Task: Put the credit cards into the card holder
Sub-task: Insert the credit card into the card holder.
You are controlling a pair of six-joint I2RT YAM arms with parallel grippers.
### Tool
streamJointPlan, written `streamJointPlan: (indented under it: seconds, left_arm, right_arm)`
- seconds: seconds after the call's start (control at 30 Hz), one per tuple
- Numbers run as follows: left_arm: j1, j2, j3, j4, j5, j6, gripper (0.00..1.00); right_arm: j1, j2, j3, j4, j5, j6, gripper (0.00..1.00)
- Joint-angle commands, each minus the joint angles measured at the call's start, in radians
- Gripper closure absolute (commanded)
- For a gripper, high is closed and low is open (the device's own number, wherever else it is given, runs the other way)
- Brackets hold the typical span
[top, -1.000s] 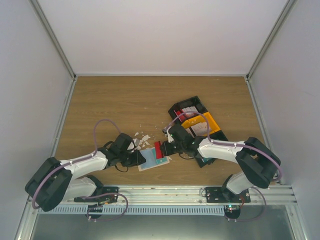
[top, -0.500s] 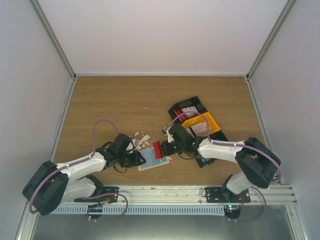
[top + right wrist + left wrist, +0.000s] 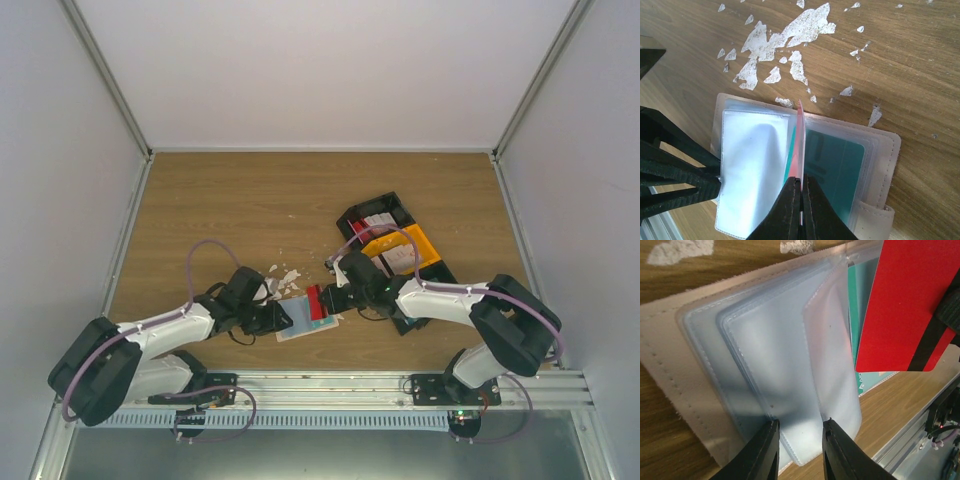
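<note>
Right fingers (image 3: 787, 205) pinch a thin red plastic card (image 3: 801, 145), on edge above the open beige folding card holder (image 3: 880, 165) near the middle of the near edge of the bench (image 3: 200, 200). Left fingers (image 3: 764, 450) sit slightly apart at its clear sleeves (image 3: 775, 350); I cannot tell whether they grip. The left wrist view and the top view show the card's black stripe (image 3: 927, 345).

Lower centre of the top view: the card holder (image 3: 298, 323) lies open on the worktop (image 3: 230, 210), with the left end effector (image 3: 283, 318) at its left edge and the right end effector (image 3: 322, 298) at its right. A credit card (image 3: 801, 145) stands on edge over the sleeves. The scraps (image 3: 285, 276) lie just above the holder, the bins (image 3: 395, 245) to the upper right.
</note>
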Motion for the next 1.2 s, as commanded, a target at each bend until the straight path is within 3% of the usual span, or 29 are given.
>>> streamJointPlan:
  seconds: [0.0,0.23,0.43,0.67,0.93,1.17]
  left_arm:
    - [0.002,-0.052,0.028,-0.031,-0.038,0.005,0.72]
    - [0.002,-0.065,-0.003,0.066,0.059,-0.017,0.8]
    - [0.002,-0.011,-0.008,0.095,0.061,-0.016,0.73]
    - [0.001,-0.043,-0.003,0.084,0.028,-0.016,0.74]
    - [0.001,-0.145,0.005,0.05,-0.008,-0.014,0.6]
    - [0.001,-0.136,-0.002,0.069,0.008,-0.015,0.53]
  right_arm:
    - [0.006,0.004,-0.023,-0.015,0.021,-0.001,1.0]
    - [0.006,0.009,-0.026,-0.015,0.014,0.0,1.0]
    - [0.006,0.007,-0.032,0.009,0.013,0.002,0.99]
    - [0.006,0.006,-0.039,0.013,0.012,0.005,1.0]
    - [0.005,-0.002,-0.044,0.013,0.019,0.008,0.99]
    - [0.006,-0.004,-0.05,0.018,0.027,0.014,1.0]
